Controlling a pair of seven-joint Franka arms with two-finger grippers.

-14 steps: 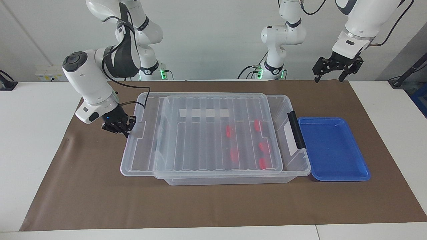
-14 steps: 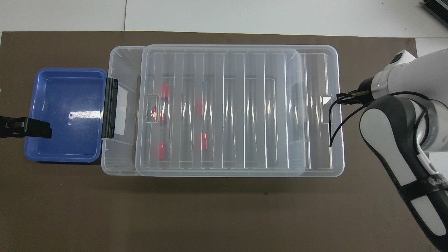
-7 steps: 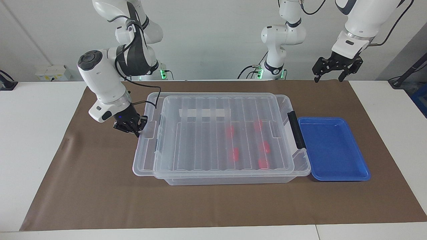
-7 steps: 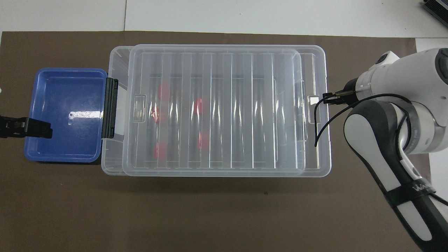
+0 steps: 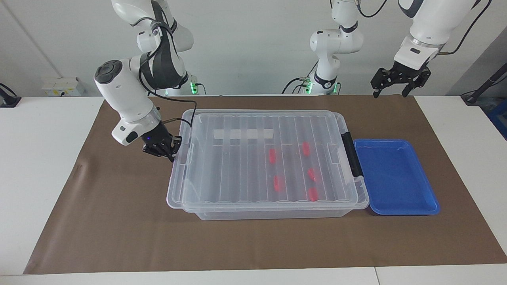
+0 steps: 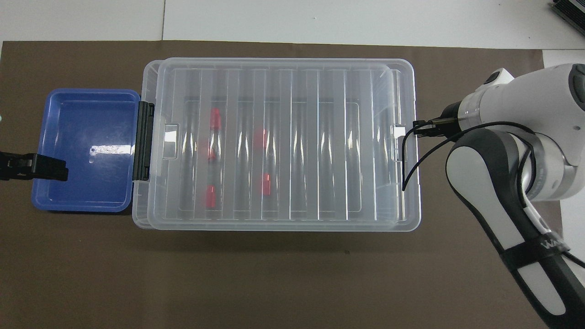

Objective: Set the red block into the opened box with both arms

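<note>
One clear box (image 5: pixel 273 211) sits mid-table on the brown mat (image 5: pixel 119 237), and one ribbed clear lid (image 5: pixel 253 158) lies on top of it, almost squared up with the rim. Five red blocks (image 5: pixel 272 156) show through the lid on the box floor. On the overhead view's clock face, with twelve pointing away from the robots, they cluster toward the nine o'clock half of the box: three in a column nearer that end, two in a column closer to the middle. One black handle (image 5: pixel 351 154) clips the box's nine o'clock end, and one white strip (image 5: pixel 243 134) marks the wall nearest the robots.

One shallow blue tray (image 5: pixel 429 206) lies just beside that handle, toward the left arm's end of the table; nothing shows in it.

The right gripper (image 5: pixel 171 153) is at the lid's three o'clock edge, fingertips clenched at the lid's end tab; whether they pinch the tab or only press against it cannot be told.

The left gripper (image 5: pixel 391 92) hangs in the air above the tray's outer edge at the left arm's end, fingers spread and holding nothing, waiting.
</note>
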